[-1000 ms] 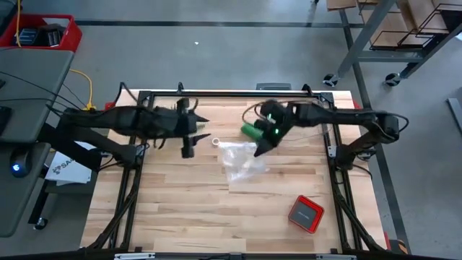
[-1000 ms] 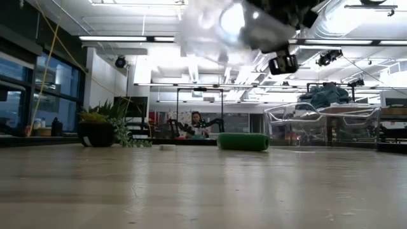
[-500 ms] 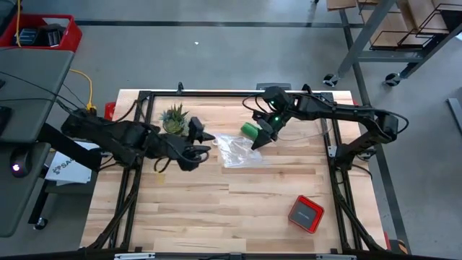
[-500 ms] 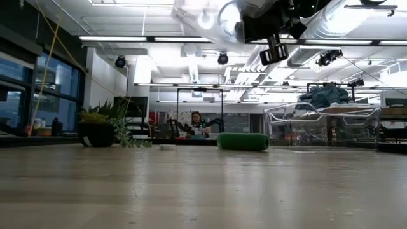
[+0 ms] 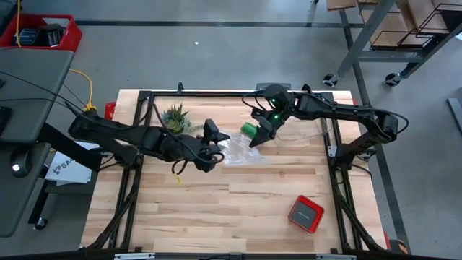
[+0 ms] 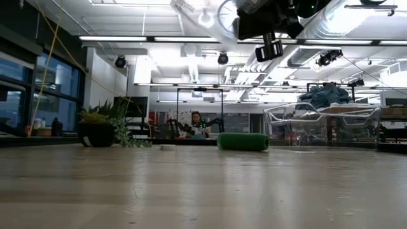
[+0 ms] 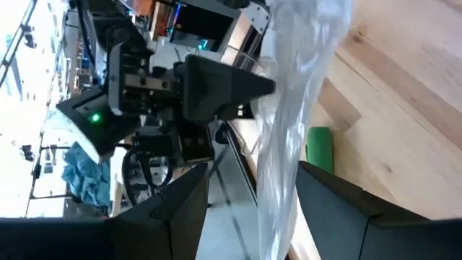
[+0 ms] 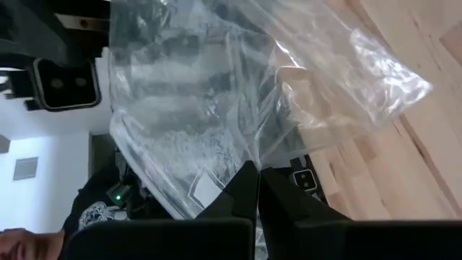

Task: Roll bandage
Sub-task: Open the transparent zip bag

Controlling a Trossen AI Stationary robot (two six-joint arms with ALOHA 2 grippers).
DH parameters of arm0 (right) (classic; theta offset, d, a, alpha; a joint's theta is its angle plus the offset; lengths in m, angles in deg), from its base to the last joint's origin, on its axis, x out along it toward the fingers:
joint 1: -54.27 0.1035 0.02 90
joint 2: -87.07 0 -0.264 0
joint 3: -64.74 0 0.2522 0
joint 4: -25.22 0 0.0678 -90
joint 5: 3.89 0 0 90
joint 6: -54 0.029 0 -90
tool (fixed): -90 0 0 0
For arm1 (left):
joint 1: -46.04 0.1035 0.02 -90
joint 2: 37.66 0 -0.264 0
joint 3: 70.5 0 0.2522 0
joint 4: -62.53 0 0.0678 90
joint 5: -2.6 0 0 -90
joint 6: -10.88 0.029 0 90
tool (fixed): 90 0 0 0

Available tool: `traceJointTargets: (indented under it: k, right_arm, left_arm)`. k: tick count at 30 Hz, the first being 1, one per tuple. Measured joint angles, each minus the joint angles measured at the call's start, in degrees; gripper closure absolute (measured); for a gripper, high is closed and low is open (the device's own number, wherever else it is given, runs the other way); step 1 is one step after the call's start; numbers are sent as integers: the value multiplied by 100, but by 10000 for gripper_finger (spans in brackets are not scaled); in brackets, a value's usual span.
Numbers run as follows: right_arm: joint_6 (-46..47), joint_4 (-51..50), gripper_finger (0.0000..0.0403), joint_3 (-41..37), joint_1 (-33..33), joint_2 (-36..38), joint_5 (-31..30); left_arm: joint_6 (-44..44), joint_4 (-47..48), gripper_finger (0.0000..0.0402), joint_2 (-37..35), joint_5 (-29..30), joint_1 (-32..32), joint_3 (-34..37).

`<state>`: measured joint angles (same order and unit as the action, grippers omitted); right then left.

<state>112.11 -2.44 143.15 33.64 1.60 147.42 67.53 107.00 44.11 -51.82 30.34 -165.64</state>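
The bandage, a small green roll (image 5: 249, 130), lies on its side on the table near the far edge, also in the low view (image 6: 243, 141) and the left wrist view (image 7: 319, 153); no gripper touches it. Beside it, my right gripper (image 5: 253, 143) is shut on a clear plastic bag (image 5: 234, 150). My left gripper (image 5: 222, 139) is open at the bag's left end, with the bag (image 7: 289, 137) passing between its fingers (image 7: 180, 209). I cannot tell whether they touch it. My right gripper pinches a gathered part of the clear bag's film (image 8: 245, 155) between its two shut fingers (image 8: 242, 198), coming slanting from the table's right and far side. The bag spreads out past the fingertips, crinkled and slack, and in the low view it is up clear of the table (image 6: 197, 11).
A small potted plant (image 5: 175, 117) stands far left of the grippers. A small white ring (image 6: 167, 147) lies on the table left of the green roll. A red box (image 5: 305, 214) sits near the front right. Bare wood (image 5: 216, 209) stretches across the near half.
My left gripper has swung toward the table's right, rolling about its own axis, and now stands at the bag's left end. My right gripper has drawn slightly toward the far edge, staying shut on the bag. The bag has been pulled up and gathered closer to the grippers.
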Motion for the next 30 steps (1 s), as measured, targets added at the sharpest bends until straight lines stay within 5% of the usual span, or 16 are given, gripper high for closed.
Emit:
traceJointTargets:
  k: [3,9,16,23,30]
  right_arm:
    - [82,358,403,0,47,0,-49]
    - [644,1079,403,147,65,35,-17]
    - [-4,209,372,790,-250,79,-20]
    - [-2763,-2902,288,1913,-689,81,-315]
    - [-5079,-3390,249,3161,-300,83,-1715]
  left_arm:
    - [-194,25,224,65,-10,0,-2]
    - [-1316,282,386,154,110,-4,-6]
    - [-2329,1286,400,131,501,-145,-334]
    - [-3884,2251,401,-22,426,-399,-361]
    - [-6884,2056,401,-299,-1348,559,-630]
